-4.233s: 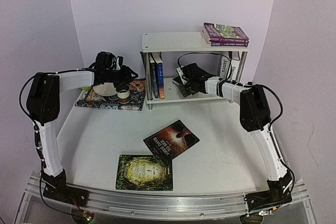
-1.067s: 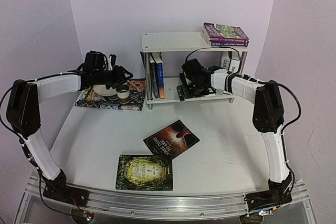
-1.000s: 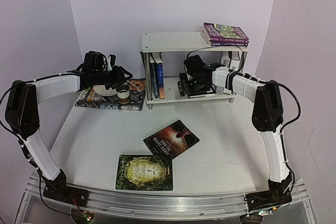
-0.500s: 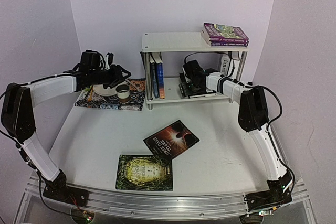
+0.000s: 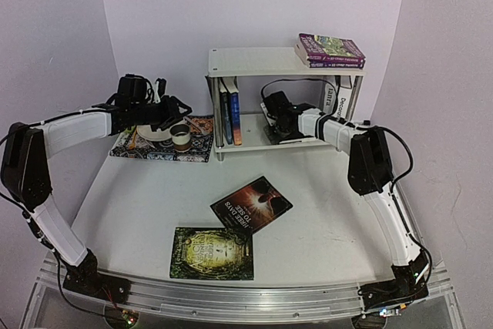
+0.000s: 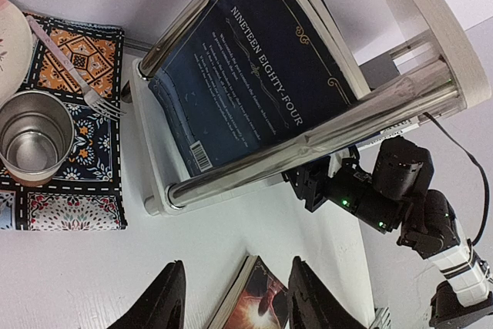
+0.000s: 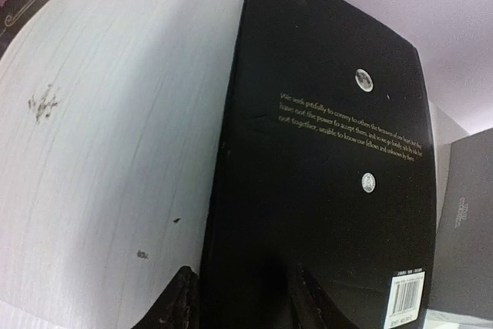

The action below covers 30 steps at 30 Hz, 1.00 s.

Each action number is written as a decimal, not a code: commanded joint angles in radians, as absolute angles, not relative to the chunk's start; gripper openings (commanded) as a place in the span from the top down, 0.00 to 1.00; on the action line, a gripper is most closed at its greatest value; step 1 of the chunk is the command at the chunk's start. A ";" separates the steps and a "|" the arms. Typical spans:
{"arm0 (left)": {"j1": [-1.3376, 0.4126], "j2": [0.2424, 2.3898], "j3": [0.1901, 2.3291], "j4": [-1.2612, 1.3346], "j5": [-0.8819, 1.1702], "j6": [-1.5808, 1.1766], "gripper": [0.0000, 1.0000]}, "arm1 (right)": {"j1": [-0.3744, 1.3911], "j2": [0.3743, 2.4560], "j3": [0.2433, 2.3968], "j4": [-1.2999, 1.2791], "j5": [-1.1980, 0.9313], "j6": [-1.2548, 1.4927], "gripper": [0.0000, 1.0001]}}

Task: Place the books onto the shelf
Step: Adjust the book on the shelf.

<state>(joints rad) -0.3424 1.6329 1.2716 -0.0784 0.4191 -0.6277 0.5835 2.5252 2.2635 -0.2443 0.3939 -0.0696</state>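
Left claw point(image 6: 237, 267) hangs released and empty above the counter point(image 5: 139, 206), by the mat point(image 6: 73, 59). Cup point(image 6: 35, 136) and fork point(image 6: 77, 75) are close. Risk 1: a swing left from there clips them.

2 books are not shelved yet and lie flat on the counter: green book point(image 5: 212, 253) at the front, red-black book point(image 5: 251, 204) close behind it. A sloppy pick on 1 could drag the other.

Shelf point(image 5: 254, 61), lower tier, left end: blue book point(image 6: 254, 82) stands upright by the chrome leg with others beside it. A shove from the right would likely tip that row.

Mid lower tier: black book point(image 7: 323, 175), with right claw point(image 7: 243, 270) right at its near end. Can't tell if it's clamped on it or not. Risk 2: a thin edge grip lets the book slip or fan apart. The arm also reaches in under the top tier, so a high lift hits it.

Purple books point(image 5: 331, 50) are stacked at the top tier's right end, where a bump could drop them.
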 commanded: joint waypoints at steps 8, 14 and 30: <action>-0.350 1.568 1.275 -0.069 0.425 -0.621 0.54 | 0.639 2.484 2.272 -0.285 0.581 -0.277 1.00; -0.355 1.566 1.275 -0.069 0.421 -0.621 0.54 | 0.664 2.472 2.266 -0.252 0.639 -0.339 1.00; -0.363 1.562 1.269 -0.069 0.420 -0.617 0.54 | 0.577 2.398 2.212 -0.337 0.340 -0.016 0.02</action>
<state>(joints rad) -0.3557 1.6165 1.2678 -0.0792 0.4183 -0.6277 0.6365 2.4584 2.1910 -0.2646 0.4835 -0.1928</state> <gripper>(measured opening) 0.462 0.943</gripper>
